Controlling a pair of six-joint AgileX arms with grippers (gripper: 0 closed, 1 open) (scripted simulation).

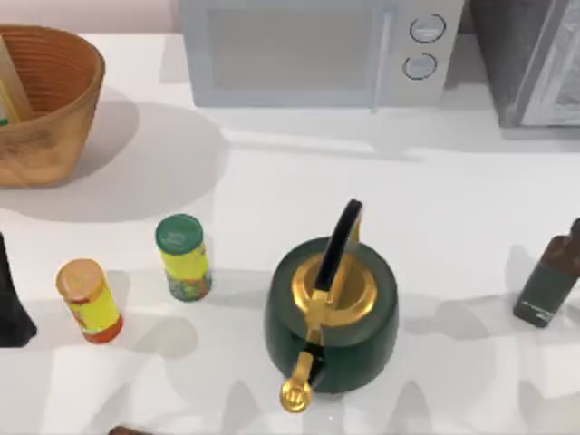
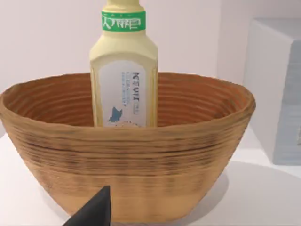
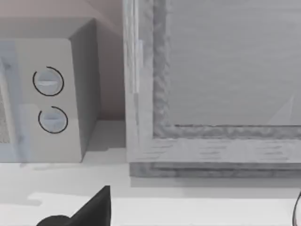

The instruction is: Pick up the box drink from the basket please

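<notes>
A white table runs under a pale wall, with a microwave (image 1: 317, 50) along the upper edge of the top view and a grey cabinet (image 1: 530, 59) in the upper right corner.

The box drink (image 2: 123, 70) stands upright inside the basket (image 2: 127, 165), its long axis vertical, its top with the green band rising well above the rim. In the top view only a pale sliver of it (image 1: 11, 91) shows at the far left edge, inside the basket (image 1: 54, 109) in the upper left corner.

The left arm is clearly the nearer one. Its wrist camera looks straight at the basket's ribbed wall, so the carton lies ahead of and above the left gripper (image 2: 91, 212), with the near wall of the basket between them. I judge the move must rise over the rim before closing on the carton's flat sides. Only one dark fingertip shows at the bottom of that view; I cannot tell how wide the fingers stand, and it appears to hold nothing.

The right gripper (image 3: 80, 212) hangs near the microwave (image 3: 47, 94) and cabinet (image 3: 211, 84), well apart from the basket; its spread is equally unclear.

Lower in the top view stand a green-lidded can (image 1: 184, 257), an orange-lidded can (image 1: 88, 300), a green kettle (image 1: 331, 313) and a dark bottle (image 1: 550, 276).
</notes>
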